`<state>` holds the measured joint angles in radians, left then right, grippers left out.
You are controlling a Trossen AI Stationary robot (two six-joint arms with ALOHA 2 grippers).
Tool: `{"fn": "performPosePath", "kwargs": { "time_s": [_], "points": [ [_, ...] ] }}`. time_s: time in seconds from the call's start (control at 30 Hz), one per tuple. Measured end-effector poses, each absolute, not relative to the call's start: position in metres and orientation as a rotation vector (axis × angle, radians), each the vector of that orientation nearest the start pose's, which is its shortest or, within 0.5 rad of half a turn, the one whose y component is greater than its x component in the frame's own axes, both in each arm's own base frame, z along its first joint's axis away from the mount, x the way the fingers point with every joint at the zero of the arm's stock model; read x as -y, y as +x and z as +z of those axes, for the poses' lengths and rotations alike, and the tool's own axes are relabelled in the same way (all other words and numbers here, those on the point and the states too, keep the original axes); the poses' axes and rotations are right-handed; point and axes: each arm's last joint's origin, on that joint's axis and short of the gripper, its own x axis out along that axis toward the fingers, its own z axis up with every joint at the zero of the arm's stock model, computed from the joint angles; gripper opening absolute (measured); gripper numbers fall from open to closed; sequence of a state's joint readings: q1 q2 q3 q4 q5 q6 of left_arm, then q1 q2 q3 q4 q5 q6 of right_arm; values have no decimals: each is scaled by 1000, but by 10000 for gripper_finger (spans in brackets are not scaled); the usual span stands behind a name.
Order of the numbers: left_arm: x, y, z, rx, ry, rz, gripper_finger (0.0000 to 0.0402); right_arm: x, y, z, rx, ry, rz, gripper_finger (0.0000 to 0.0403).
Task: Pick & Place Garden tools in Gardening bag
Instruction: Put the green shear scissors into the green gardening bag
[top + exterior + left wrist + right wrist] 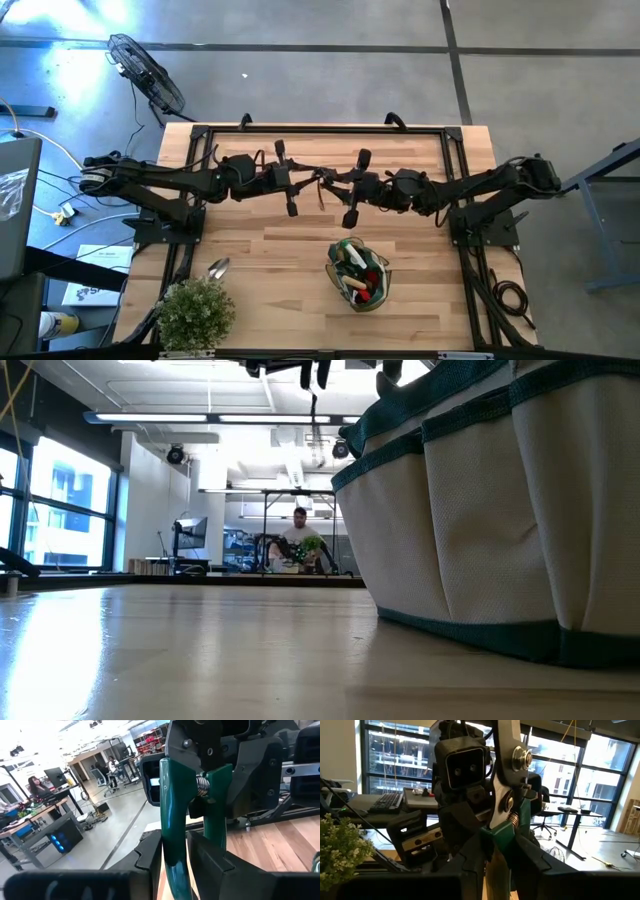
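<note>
Both arms meet above the middle of the desk [300, 240], passing a pair of green-handled pruners [175, 820] between them in mid-air. The left pincer [175, 865] has its fingers closed against the green handles, which rise straight out from between them toward the spring and the metal head. The right pincer [495, 850] faces it from the other side and is clamped on the same tool; in its own wrist view the green handle end and spring sit right between its fingers, with the metal blades just beyond. From above, the two pincers are nearly touching, the pruners bridging the small gap.

The gardening bag [358, 274] stands on the desk nearer the front edge than either pincer, on the right pincer's side and well below it, its mouth up and already holding several tools, a red piece among them. A silver scoop [217, 268] lies on the desk to the front of the left pincer, beside the potted plant [196, 315].

This looks like a handover. Next, I'd judge, the left pincer must let go fully so the right one can carry the pruners over the bag's mouth and drop them in.
</note>
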<state>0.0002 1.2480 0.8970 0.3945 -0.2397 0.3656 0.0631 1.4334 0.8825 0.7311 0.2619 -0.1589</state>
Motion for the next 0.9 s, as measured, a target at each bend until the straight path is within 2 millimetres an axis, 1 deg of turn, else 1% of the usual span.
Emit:
{"fn": "performPosePath", "kwargs": {
  "time_s": [0.27, 0.43, 0.7, 0.9],
  "points": [
    [-9, 282, 329, -33, 356, 343, 89, -13, 318, 304, 152, -131, -219, 58],
    [-10, 282, 326, -62, 359, 365, 90, -14, 318, 302, 129, -139, -259, 58],
    [-11, 281, 320, -143, 396, 397, 90, -27, 316, 301, 92, -216, -333, 58],
    [-14, 280, 313, -226, 413, 444, 90, -45, 313, 296, 24, -288, -380, 58]
  ]
}}
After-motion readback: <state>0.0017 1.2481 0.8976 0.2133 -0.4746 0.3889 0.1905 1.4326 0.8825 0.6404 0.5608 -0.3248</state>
